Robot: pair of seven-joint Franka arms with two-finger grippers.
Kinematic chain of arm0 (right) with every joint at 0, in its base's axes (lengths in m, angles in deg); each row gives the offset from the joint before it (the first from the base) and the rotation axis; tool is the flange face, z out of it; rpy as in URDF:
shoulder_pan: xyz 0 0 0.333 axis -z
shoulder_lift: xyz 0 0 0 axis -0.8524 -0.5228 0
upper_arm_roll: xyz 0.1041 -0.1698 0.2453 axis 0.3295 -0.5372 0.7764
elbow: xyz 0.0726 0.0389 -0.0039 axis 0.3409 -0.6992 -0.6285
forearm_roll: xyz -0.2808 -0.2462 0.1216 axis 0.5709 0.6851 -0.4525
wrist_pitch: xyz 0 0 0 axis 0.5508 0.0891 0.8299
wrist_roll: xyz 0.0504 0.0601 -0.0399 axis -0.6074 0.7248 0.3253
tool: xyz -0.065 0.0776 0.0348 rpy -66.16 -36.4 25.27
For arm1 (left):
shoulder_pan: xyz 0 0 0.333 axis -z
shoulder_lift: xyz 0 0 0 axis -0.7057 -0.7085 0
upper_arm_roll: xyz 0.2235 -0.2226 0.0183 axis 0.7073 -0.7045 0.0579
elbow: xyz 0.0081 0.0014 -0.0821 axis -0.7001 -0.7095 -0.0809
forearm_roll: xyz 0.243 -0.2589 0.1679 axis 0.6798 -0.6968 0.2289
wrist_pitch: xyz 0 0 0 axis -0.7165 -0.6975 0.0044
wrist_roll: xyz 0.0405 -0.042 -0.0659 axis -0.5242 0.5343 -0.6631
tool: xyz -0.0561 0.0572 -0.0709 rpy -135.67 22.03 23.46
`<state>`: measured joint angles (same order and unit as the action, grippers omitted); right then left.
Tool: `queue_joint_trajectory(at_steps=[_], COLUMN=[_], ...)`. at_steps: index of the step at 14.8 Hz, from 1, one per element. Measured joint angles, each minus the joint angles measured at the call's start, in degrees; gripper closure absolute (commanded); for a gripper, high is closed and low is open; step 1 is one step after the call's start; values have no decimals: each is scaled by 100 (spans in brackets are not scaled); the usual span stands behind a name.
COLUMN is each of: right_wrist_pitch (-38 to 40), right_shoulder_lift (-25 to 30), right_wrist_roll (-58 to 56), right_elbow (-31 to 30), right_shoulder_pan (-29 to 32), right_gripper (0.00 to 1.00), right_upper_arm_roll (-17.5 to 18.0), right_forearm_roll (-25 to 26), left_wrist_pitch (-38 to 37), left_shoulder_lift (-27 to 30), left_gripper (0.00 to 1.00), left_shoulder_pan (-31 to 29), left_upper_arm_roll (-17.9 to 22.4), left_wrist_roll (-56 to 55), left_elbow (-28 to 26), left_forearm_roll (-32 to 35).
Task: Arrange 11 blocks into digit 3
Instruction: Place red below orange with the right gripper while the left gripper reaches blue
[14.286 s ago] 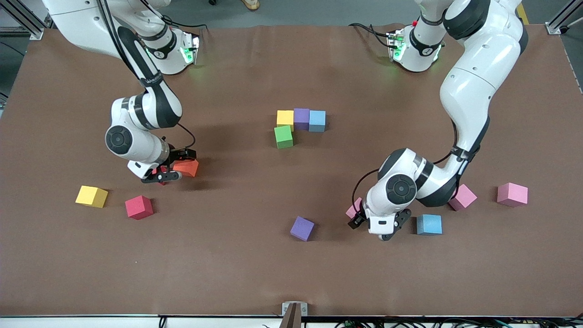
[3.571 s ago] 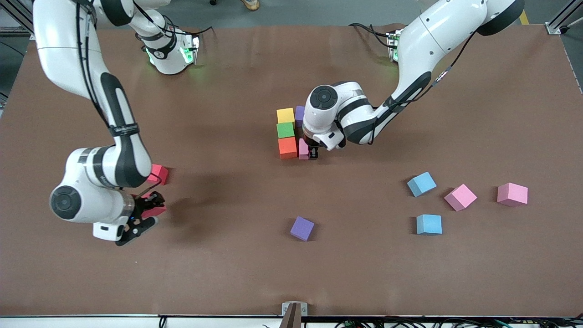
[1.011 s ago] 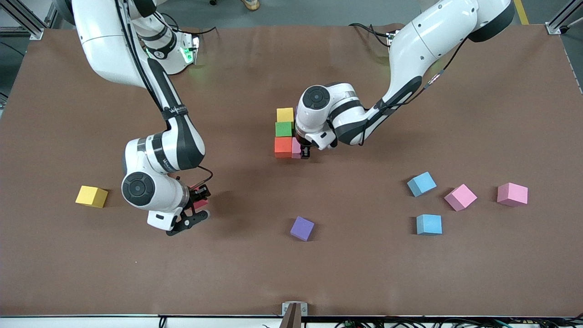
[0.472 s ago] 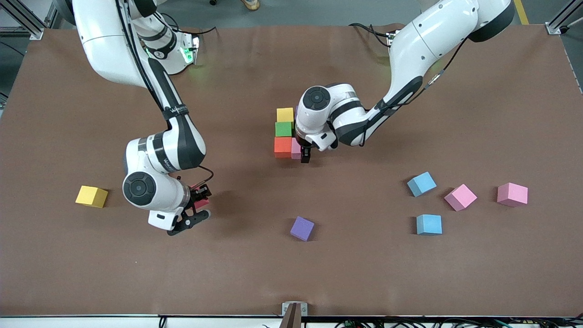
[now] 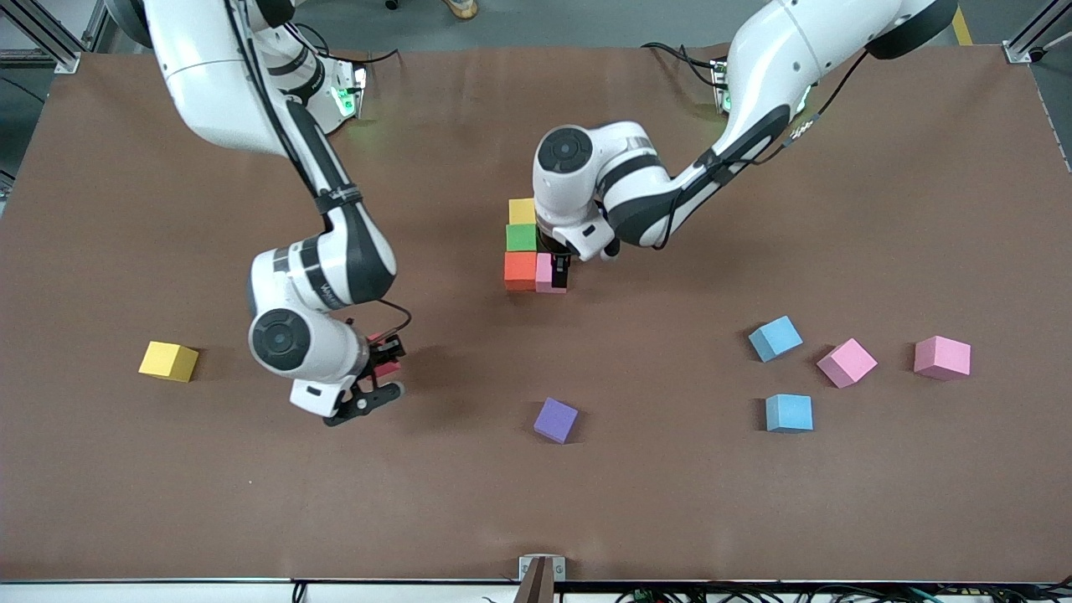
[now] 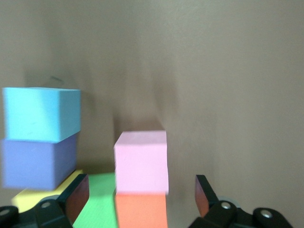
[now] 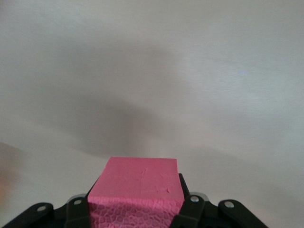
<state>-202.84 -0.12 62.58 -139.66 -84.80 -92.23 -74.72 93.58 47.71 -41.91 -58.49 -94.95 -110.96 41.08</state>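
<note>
Nearest the front camera: a purple block [image 5: 556, 420] alone mid-table, w/ a blue block [image 5: 789, 413] toward the left arm's end. Right gripper [image 5: 378, 382] is up over bare table toward the right arm's end, clenched on a red block [image 7: 137, 189]. A yellow block [image 5: 168, 361] sits well apart from it, further toward that end. Farther from the camera, toward the left arm's end: another blue block [image 5: 775, 337] and two pink blocks [image 5: 847, 362] [image 5: 942, 357] in a loose row.

Mid-table, farther still, the digit 3 [image 5: 522, 246] is only partly built: orange block [image 5: 520, 270], green block [image 5: 521, 238] and yellow top block [image 5: 522, 210] touching in a line, w/ a pink one [image 5: 546, 274] touching the orange. Left wrist view also shows a purple [image 6: 39, 161] and a blue cube [image 6: 42, 114] beside the yellow. Left gripper [image 6: 141, 199] is just over the pink one, fingers released, spread either side, not touching it.
</note>
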Motion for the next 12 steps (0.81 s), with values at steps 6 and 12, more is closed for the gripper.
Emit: queue_joint_trajectory(at_steps=[6, 12], right_wrist_pitch=[-192, -916], right_shoulder_lift=[-25, -220], right_wrist_roll=[1154, 2767], right_elbow=[-1, -45], right_shoulder_pan=[-717, -1647], right_gripper=[75, 75], right_upper_arm_roll=[21, 30], right_forearm_roll=[-144, -242], left_wrist_pitch=[-807, -1275], left_shoulder_lift=[475, 426], left_gripper=[1, 1], left_shoulder_pan=[-1706, -3160], left_upper_arm_roll=[-1027, -1077], left_wrist_roll=[1552, 4810], left_elbow=[29, 574], left_forearm_roll=[55, -96])
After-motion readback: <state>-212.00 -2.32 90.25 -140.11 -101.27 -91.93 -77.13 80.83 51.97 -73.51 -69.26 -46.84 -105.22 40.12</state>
